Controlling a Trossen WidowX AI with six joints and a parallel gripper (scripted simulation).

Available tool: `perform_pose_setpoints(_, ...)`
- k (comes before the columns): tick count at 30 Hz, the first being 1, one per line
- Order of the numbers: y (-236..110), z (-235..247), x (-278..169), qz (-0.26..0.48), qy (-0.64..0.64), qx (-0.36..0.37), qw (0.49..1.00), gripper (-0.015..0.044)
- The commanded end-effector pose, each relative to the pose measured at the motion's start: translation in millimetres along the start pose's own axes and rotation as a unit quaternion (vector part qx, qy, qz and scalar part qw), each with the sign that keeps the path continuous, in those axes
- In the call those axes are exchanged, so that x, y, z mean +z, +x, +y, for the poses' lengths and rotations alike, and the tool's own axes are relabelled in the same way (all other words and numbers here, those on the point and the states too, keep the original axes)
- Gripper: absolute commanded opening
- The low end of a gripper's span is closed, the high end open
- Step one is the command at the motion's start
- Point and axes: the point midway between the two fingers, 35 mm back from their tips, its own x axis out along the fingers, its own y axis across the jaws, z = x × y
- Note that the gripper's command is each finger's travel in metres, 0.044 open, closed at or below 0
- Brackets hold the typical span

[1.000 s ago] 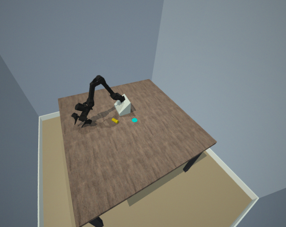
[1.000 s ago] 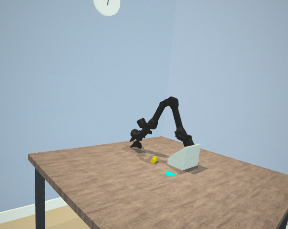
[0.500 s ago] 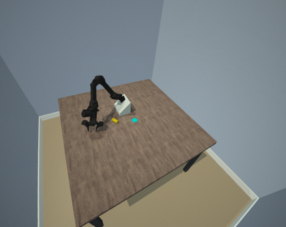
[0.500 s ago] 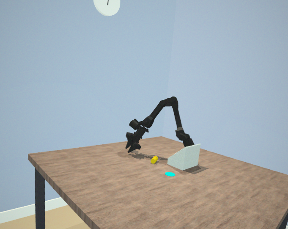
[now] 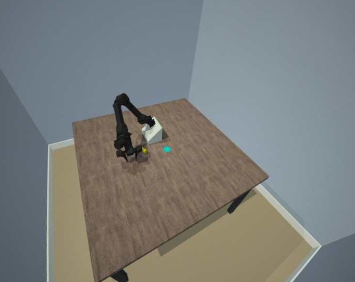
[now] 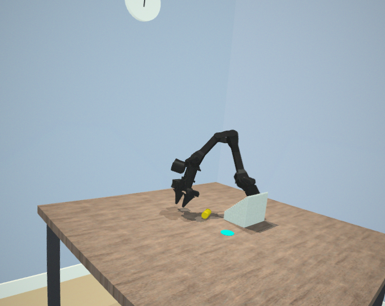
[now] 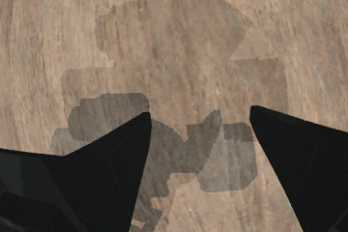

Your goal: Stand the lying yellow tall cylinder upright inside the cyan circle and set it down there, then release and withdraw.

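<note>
The yellow cylinder [image 5: 144, 150] [image 6: 206, 213] lies on its side on the wooden table [image 5: 177, 200] [image 6: 158, 268], left of the white wedge. The cyan circle [image 5: 167, 149] [image 6: 227, 232] is a flat mark on the table a short way from the cylinder, and nothing stands in it. My gripper [image 5: 131, 159] [image 6: 184, 203] [image 7: 201, 116] is open and empty. It points down and hovers a little above the table, just beside the cylinder on the side away from the circle. The wrist view shows only bare wood and shadows between the fingers.
A white wedge-shaped block [image 5: 154, 131] [image 6: 248, 210] stands at the arm's base, close behind the circle and the cylinder. A round wall clock [image 6: 142, 0] hangs high on the wall. The table edges are far from the gripper.
</note>
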Motion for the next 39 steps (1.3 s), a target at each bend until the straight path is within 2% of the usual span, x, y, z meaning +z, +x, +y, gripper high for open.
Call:
perform_pose_setpoints(1, -9.3, 29.0, 0.0, 0.029, -0.031, 0.026, 0.999, 0.0309)
perform_pose_setpoints(14, -49.9, 96.8, -17.2, 0.112, -0.159, 0.065, 0.979, 0.0309)
perform_pose_setpoints(29, -101.2, 125.0, -41.5, 0.167, -0.323, 0.031, 0.931, 0.0309)
perform_pose_setpoints(34, -100.9, 125.4, -42.2, 0.167, -0.327, 0.029, 0.93, 0.0309)
perform_pose_setpoints(39, -60.2, 127.2, -50.2, 0.166, -0.326, 0.035, 0.93, 0.0309)
